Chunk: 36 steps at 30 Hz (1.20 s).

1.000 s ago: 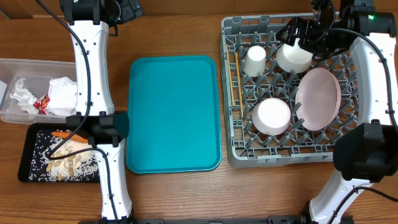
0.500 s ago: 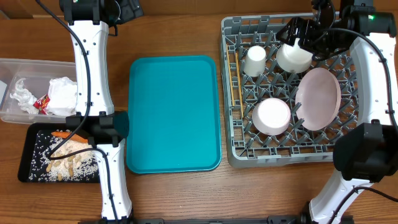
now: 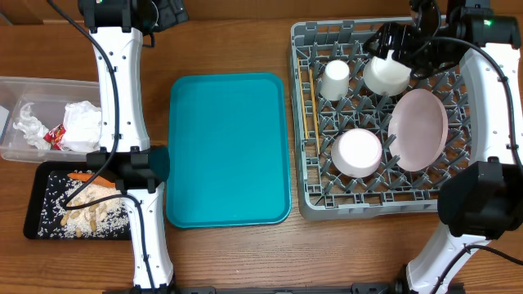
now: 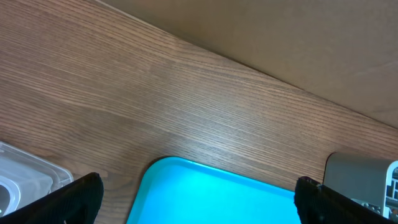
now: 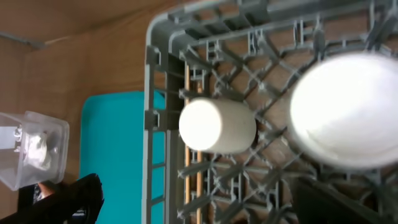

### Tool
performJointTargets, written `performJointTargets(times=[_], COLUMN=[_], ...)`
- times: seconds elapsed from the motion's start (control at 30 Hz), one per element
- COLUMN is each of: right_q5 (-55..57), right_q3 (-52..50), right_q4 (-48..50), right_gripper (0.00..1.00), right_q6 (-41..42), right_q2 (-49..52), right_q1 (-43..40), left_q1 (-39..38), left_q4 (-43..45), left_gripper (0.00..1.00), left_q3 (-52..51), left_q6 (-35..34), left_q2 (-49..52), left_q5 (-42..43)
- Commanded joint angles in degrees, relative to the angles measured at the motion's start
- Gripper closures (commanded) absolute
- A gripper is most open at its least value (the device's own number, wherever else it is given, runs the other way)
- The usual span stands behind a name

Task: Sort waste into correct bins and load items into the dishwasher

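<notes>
At the right end of the desk [image 3: 237, 261], the grey rack [image 3: 368, 209] carries all the dishes. The white cup [image 3: 335, 79] sits in its far left part, with one white bowl [image 3: 386, 75] just to its right. The second bowl [image 3: 357, 153] sits nearer the middle, and the pale pink plate [image 3: 418, 131] leans on edge just beside that bowl. The chopsticks [image 3: 309, 102] lie along the rack's left wall. We see our right gripper [image 5: 199, 202] hanging over the far side of the rack with its fingers spread wide. In its wrist view the cup lies ahead between the two fingers. The far bowl lies ahead toward the right finger, and both are apart from the fingers. Our left gripper [image 4: 199, 196] hovers by the desk's far edge, jaws just as wide. It is just beyond the far left corner of the teal tray [image 3: 229, 147], gripping nothing. The waste lies well apart from it along the desk's left edge. The crumpled tissue [image 3: 82, 124] and the red wrapper [image 3: 55, 137] are in the clear tub [image 3: 24, 86]. The carrot piece [image 3: 80, 175], peanuts [image 3: 91, 214] and rice scraps [image 3: 61, 219] are in the black tray [image 3: 37, 192] at the near left corner.
</notes>
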Motion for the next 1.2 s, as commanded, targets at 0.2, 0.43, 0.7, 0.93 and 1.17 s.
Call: performJointTargets(times=[0.2,0.43,0.7,0.93,1.17], right_q5=[2.8,8.2,11.9,8.0,-1.0], right_q3=[1.6,-2.0,-31.5,-67.3,-97.2], right_q4=[17.8,18.6,24.4,45.5,66.7], right_gripper=[0.0,0.0,0.0,0.0,0.0], right_q6=[-7.2,-14.8,-15.9,-15.2,-15.3], right_q2=[-18.7,-38.8,-67.5,-90.3,-107.0], right_q1=[2.0,2.8,2.7,0.7,-1.4], left_q1=[-0.2,-0.2,-0.2,-0.2,-0.2], left_q4=[-0.2,-0.2,-0.2,-0.2,-0.2], left_gripper=[0.0,0.0,0.0,0.0,0.0], left_q3=[0.3,0.3,0.3,0.3,0.3], left_q6=[1.0,1.0,1.0,1.0,1.0], left_q2=[-0.4,-0.4,-0.4,-0.4,-0.4], left_q5=[-0.5,-0.5,-0.5,-0.5,-0.5])
